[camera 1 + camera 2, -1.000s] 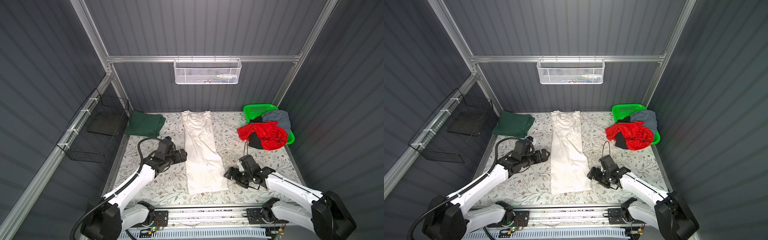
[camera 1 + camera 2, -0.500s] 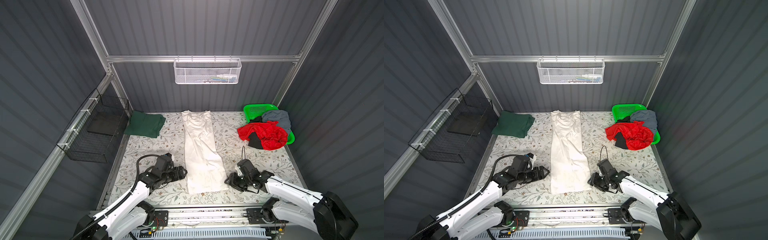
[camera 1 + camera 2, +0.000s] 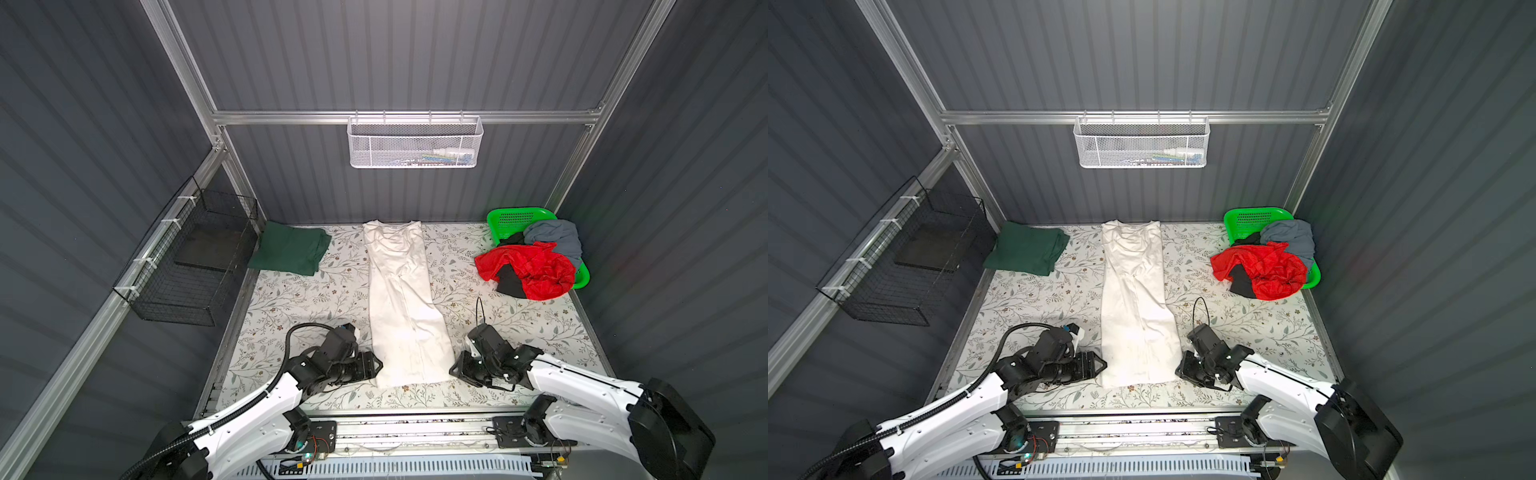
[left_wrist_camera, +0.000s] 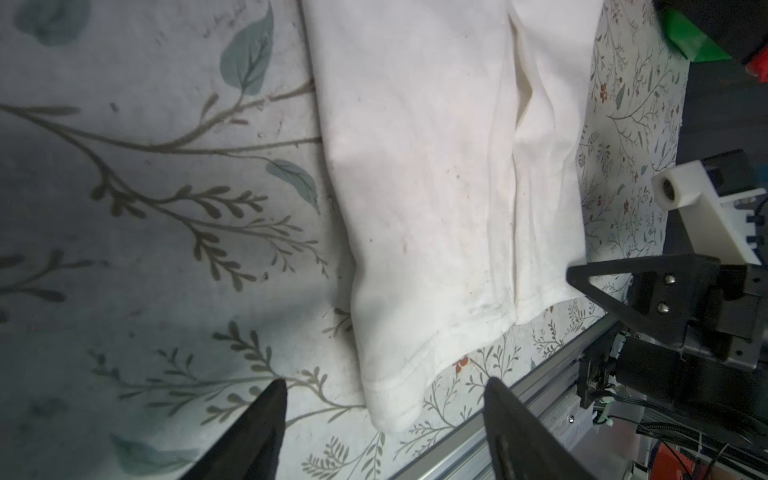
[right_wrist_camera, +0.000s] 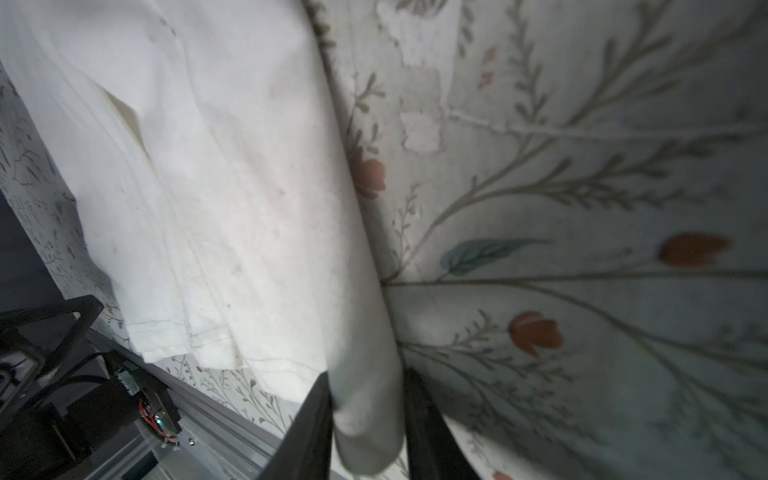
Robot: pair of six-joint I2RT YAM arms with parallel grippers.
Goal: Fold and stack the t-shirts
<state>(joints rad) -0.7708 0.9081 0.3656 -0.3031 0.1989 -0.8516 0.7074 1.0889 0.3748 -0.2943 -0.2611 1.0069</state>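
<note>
Gripping both hem corners of the off-white t-shirt (image 3: 399, 299) appears to be the step in hand: the shirt lies flat as a long strip well apart from the green basket (image 3: 509, 216), between it and the folded dark green t-shirt (image 3: 291, 251), with its hem at the end farther from the basket. The right gripper (image 5: 368, 374) stands narrow, clamped on its hem corner, which fills the gap; the left gripper (image 4: 384, 382) has its jaws apart, straddling the other corner without touching it. Recommended: seat the left pinch through all layers before any lift, then raise both corners evenly so the strip does not skew.
</note>
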